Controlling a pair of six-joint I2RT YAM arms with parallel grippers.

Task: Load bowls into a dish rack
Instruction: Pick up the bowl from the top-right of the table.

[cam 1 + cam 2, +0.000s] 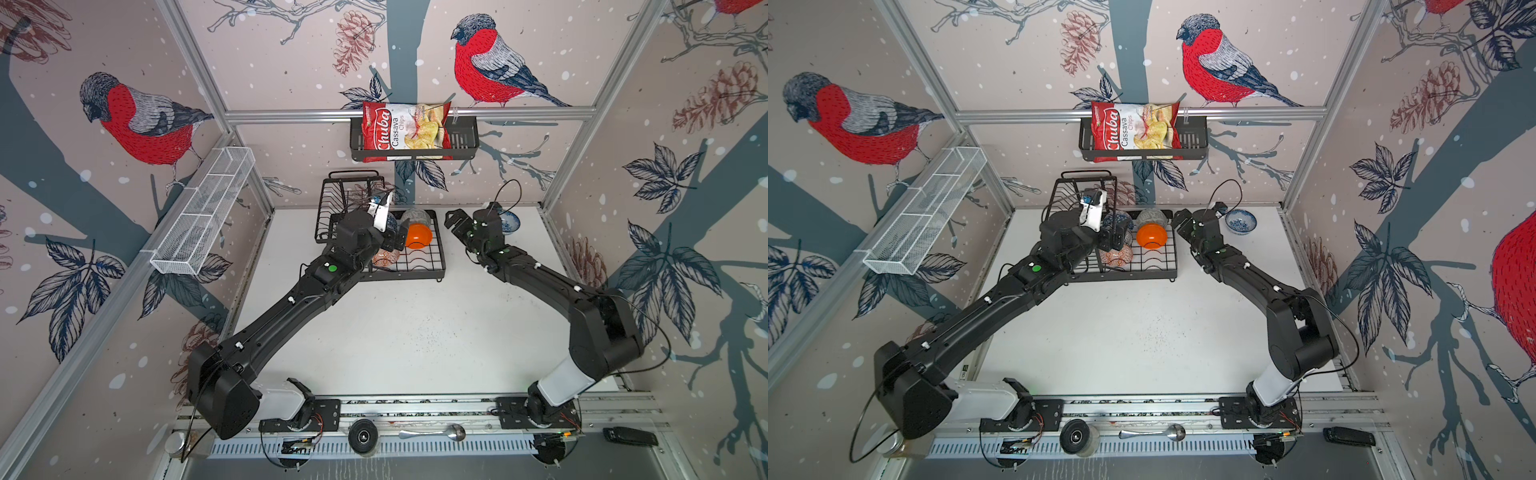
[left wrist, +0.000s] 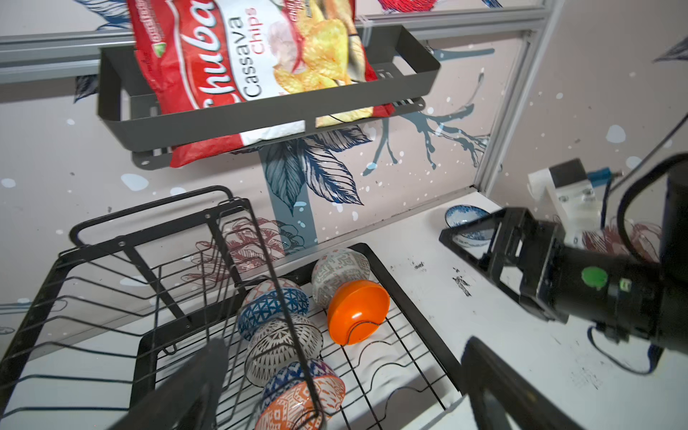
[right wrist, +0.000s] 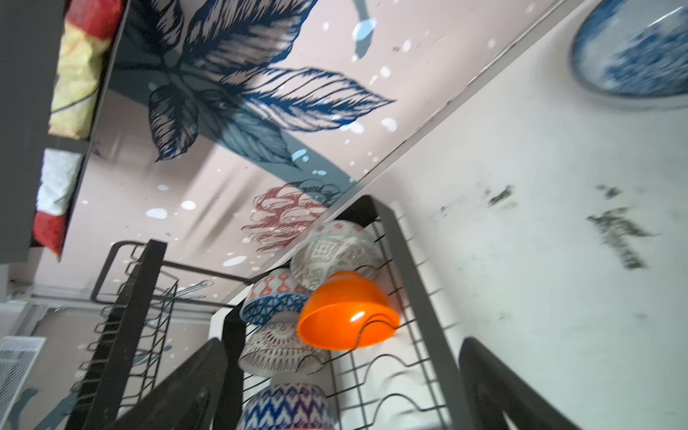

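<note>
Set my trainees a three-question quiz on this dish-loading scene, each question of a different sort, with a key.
1. True or false: the orange bowl lies in the dish rack.
2. Which one stands on the table, outside the rack? A the grey-green one; B the blue-flowered bowl; C the black-lattice one.
3. How many bowls lie in the rack?
Key: 1 true; 2 B; 3 five.
</note>
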